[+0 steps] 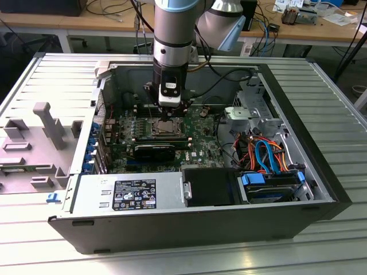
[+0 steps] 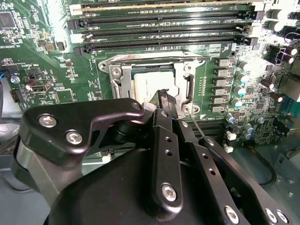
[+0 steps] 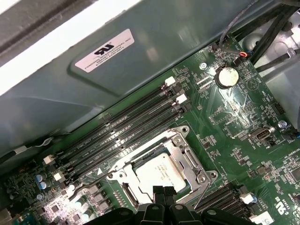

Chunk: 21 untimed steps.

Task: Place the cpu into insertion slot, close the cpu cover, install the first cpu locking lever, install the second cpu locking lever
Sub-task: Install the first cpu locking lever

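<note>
**Gripper tips poised at the edge of a seated chip**

The small square cpu (image 3: 161,174), with its dull silver-grey metal top, lies in the silver-rimmed square insertion slot (image 3: 117,176) of the green motherboard (image 3: 234,131), near the long black memory slots (image 3: 126,133). The thin silver hinged cpu cover (image 3: 186,155) appears to lie flat around it with its window framing the chip, so the placing looks done. The black gripper (image 3: 164,193) hangs over the socket between the memory slots. Its fingertips are drawn together with nothing seen between them, a posture suited to pushing or hooking rather than carrying. A thin wire locking lever (image 2: 197,125) juts out slantwise just beside the tips, and I judge it unlatched, which would explain the gripper's position
</note>
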{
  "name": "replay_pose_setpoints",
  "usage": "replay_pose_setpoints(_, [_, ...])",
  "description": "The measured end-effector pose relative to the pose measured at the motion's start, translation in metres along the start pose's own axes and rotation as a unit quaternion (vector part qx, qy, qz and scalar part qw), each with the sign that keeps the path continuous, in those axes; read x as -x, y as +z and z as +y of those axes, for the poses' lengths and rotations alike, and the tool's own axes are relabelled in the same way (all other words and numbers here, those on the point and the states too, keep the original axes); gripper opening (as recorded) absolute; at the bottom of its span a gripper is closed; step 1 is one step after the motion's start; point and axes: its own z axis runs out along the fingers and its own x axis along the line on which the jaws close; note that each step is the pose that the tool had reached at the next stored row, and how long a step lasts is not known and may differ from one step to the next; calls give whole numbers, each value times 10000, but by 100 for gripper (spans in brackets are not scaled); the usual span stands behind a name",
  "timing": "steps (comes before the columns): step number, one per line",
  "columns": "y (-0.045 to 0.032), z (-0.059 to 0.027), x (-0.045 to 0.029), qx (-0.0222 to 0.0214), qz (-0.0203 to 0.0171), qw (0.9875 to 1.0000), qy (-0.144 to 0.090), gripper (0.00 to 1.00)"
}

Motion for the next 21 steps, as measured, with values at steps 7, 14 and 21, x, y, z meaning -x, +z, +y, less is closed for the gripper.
replay_pose_setpoints(7, [0,0,0,-3,-1,10000,-57,11])
replay_pose_setpoints(14, [0,0,0,-6,-3,9999,-110,11])
replay_pose_setpoints(21, [0,0,0,-8,-4,9999,-162,11])
